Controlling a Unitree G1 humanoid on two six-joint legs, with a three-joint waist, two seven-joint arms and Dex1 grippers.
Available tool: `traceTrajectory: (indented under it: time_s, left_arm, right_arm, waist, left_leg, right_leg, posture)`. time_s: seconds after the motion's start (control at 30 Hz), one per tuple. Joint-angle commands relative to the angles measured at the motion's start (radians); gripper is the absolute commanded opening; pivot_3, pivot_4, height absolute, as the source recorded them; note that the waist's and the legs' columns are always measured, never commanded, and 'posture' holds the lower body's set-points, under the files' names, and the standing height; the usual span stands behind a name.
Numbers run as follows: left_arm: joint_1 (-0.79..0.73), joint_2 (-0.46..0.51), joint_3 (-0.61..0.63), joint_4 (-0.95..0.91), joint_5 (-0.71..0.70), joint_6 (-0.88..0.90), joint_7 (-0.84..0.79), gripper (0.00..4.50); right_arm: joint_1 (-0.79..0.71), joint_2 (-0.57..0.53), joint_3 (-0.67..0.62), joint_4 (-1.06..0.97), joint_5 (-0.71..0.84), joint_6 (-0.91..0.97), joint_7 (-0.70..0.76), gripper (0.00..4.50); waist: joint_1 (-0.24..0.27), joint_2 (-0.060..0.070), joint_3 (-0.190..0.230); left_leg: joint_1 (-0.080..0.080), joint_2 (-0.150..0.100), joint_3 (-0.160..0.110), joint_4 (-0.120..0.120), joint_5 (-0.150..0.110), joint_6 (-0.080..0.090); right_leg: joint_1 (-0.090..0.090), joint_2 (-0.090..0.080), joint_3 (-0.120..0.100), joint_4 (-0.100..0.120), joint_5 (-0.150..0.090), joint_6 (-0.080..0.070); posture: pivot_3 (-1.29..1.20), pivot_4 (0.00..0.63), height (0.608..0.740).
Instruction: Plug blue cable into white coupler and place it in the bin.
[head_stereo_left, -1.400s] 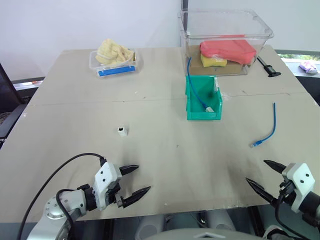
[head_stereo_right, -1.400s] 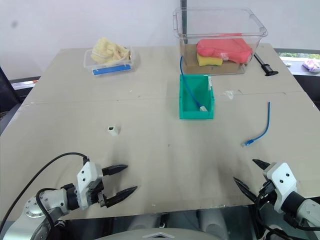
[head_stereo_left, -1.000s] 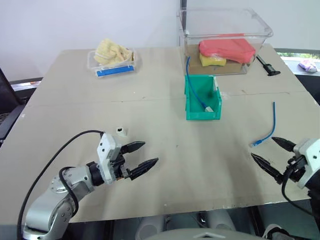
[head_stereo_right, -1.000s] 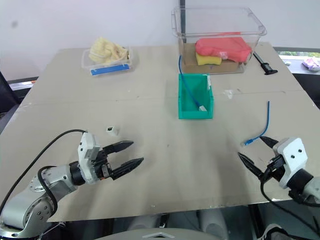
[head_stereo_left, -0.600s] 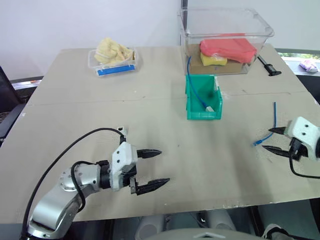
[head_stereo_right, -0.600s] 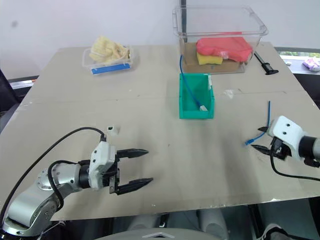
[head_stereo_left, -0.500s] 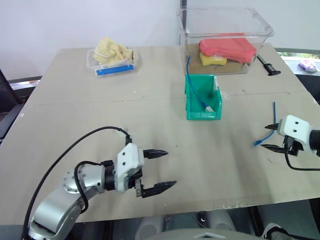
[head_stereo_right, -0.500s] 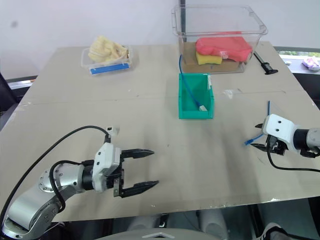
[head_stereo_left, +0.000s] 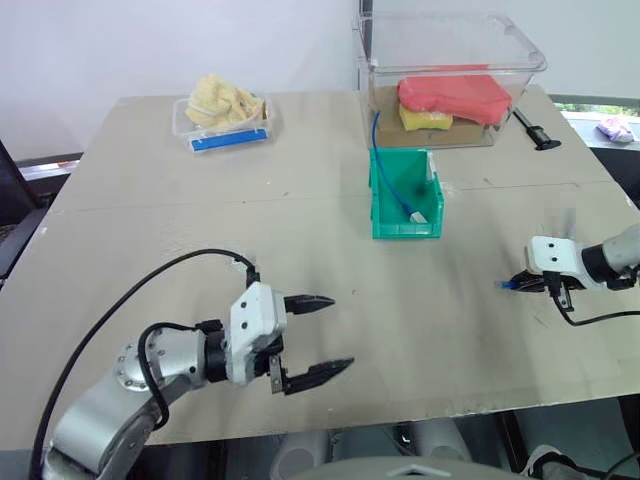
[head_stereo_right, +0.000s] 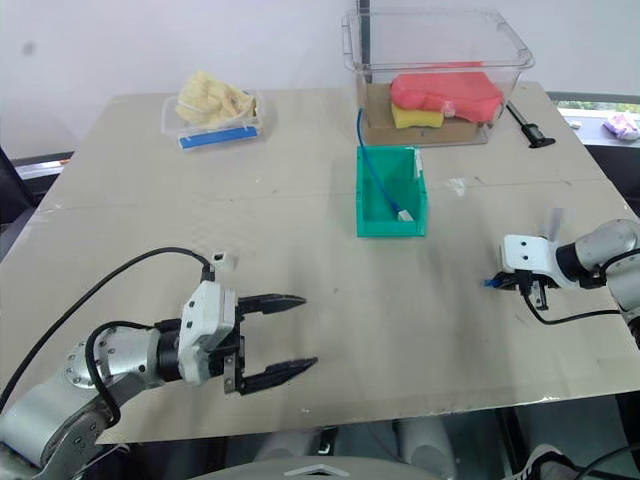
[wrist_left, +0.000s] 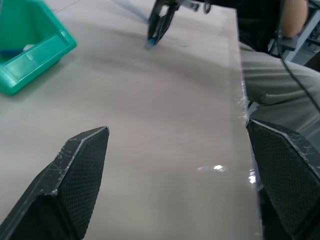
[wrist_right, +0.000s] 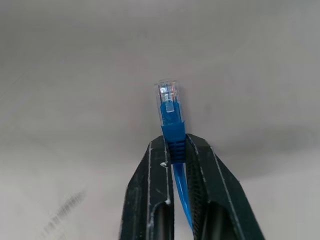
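Note:
The blue cable's plug end (wrist_right: 170, 107) sticks out between the fingertips of my right gripper (wrist_right: 175, 145), which is shut on it just behind the plug. This happens low over the table at the right (head_stereo_left: 515, 284); the rest of the cable is a blur behind the hand. The white coupler (head_stereo_right: 222, 262) lies on the table just behind my left gripper (head_stereo_left: 340, 333). That gripper is open and empty, hovering near the front edge. The green bin (head_stereo_left: 405, 195) stands at centre back, well apart from both grippers.
Another blue cable (head_stereo_left: 385, 170) with a white end piece lies in the bin. Behind it stands a large clear tub (head_stereo_left: 450, 60) with red and yellow sponges. A shallow clear tray (head_stereo_left: 225, 115) with yellow cloth is back left. A black tool (head_stereo_left: 535, 132) lies back right.
My right gripper swung forward over the cable's plug end and shut on it. My left gripper came up and inward over the table, still open.

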Motion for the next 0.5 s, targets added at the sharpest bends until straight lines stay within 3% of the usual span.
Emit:
traceTrajectory:
  time_s: [0.03, 0.1, 0.23, 0.4, 0.43, 0.5]
  left_arm:
    - [-0.045, -0.023, -0.014, 0.033, 0.016, -0.014, 0.017, 4.50]
    - [-0.069, -0.028, -0.024, 0.065, 0.026, -0.005, 0.019, 4.50]
    - [-0.141, 0.000, -0.077, 0.136, 0.089, 0.008, 0.001, 4.50]
    - [-0.208, -0.003, -0.129, 0.218, 0.148, -0.033, -0.037, 4.50]
    - [-0.220, -0.006, -0.143, 0.230, 0.158, -0.037, -0.045, 4.50]
    - [-0.248, -0.012, -0.175, 0.259, 0.192, -0.050, -0.050, 4.50]
  right_arm:
    - [-0.003, 0.028, -0.013, -0.228, 0.061, 0.169, 0.002, 0.07]
    - [-0.020, 0.064, 0.025, -0.333, 0.036, 0.277, -0.027, 0.07]
    - [-0.118, 0.262, 0.166, -0.437, -0.063, 0.495, -0.155, 0.07]
    - [-0.170, 0.380, 0.283, -0.336, -0.149, 0.467, -0.217, 0.07]
    - [-0.171, 0.392, 0.286, -0.324, -0.147, 0.461, -0.219, 0.75]
    - [-0.165, 0.392, 0.268, -0.326, -0.134, 0.450, -0.213, 1.60]
  waist:
    - [-0.002, 0.000, 0.000]
    - [0.000, 0.001, 0.000]
    - [-0.004, 0.000, 0.000]
    - [0.010, 0.000, 0.000]
    - [0.009, -0.001, 0.000]
    - [0.004, -0.002, -0.001]
  left_leg:
    - [0.000, 0.000, -0.001, 0.000, 0.000, 0.000]
    - [0.000, 0.000, -0.004, 0.000, 0.000, 0.000]
    - [0.000, 0.000, -0.004, 0.000, 0.000, 0.000]
    - [-0.004, -0.003, -0.007, 0.000, 0.000, -0.001]
    - [-0.005, -0.003, -0.007, 0.000, 0.001, -0.002]
    - [-0.005, -0.003, -0.007, 0.000, 0.002, -0.003]
  right_leg:
    - [0.000, 0.000, 0.000, 0.001, 0.000, 0.000]
    - [0.000, 0.000, 0.001, 0.001, 0.000, 0.001]
    - [-0.001, 0.001, 0.001, 0.001, 0.002, 0.004]
    - [-0.004, -0.001, -0.002, 0.002, 0.002, 0.004]
    - [-0.005, -0.001, -0.002, 0.000, 0.002, 0.004]
    - [-0.005, -0.002, -0.001, 0.000, 0.003, 0.004]
  posture:
    - [0.00, 0.150, 0.740]
    - [0.00, 0.150, 0.740]
    - [0.00, 0.150, 0.740]
    - [0.00, 0.150, 0.740]
    - [0.00, 0.150, 0.740]
    - [0.00, 0.150, 0.740]
